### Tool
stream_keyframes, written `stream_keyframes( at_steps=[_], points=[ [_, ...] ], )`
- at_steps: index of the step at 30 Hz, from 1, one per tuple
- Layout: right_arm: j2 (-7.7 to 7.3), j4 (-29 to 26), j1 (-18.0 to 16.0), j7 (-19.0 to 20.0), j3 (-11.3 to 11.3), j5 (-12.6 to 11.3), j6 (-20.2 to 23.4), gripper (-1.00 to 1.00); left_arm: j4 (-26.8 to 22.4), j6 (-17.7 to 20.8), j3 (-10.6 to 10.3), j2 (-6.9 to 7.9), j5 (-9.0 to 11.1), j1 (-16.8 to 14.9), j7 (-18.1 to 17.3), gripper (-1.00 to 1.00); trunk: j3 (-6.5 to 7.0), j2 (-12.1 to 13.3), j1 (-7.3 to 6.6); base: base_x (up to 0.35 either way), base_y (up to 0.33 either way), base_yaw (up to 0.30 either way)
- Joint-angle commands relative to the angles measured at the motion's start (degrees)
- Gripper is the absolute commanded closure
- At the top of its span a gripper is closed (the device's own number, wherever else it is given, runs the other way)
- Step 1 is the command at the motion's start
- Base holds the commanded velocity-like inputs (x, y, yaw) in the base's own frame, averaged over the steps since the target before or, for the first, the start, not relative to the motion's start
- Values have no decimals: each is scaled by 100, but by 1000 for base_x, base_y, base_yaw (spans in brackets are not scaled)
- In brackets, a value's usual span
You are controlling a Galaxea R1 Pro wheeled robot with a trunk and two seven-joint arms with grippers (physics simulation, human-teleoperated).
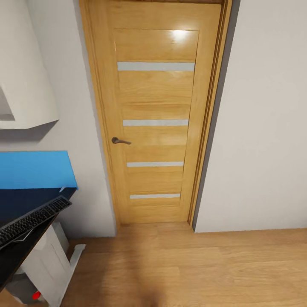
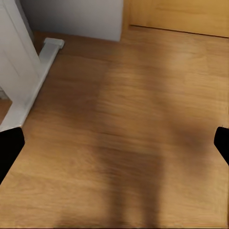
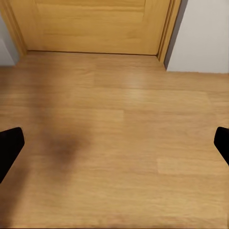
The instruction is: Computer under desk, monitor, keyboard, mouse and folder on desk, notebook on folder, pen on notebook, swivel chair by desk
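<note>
The desk juts into the lower left of the head view, with a glossy black top and a white leg. The keyboard, silver-framed with black keys, lies slantwise along the desk's near edge. In the left wrist view my left gripper is open, its black fingertips spread wide over bare wooden floor beside the desk's white leg. My right gripper is open too, with nothing between its fingers, over the floor in front of the door.
A closed wooden door with a metal handle stands straight ahead between grey walls. A blue wall panel sits behind the desk, a white angular shape above it. A small red object lies under the desk.
</note>
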Motion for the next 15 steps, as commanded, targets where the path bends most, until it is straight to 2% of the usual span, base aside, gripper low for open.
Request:
stream_keyframes(
  at_steps=[1, 8, 15],
  points=[
    [0, 3, -3, -61, 20, 47, -4, -100, -6, -11, -26, 1, 8, 0, 37, -100, -6, -4, -2, -234, -260, 287],
    [8, 3, -3, -63, 19, 48, -14, -100, -6, -11, -26, 1, 8, 0, 37, -100, -6, -4, -2, -219, -271, 288],
    [11, -4, -3, -63, 26, 48, -27, -100, -6, -12, -26, 1, 8, 0, 37, -100, -6, -4, -2, -65, -327, 289]
  ],
)
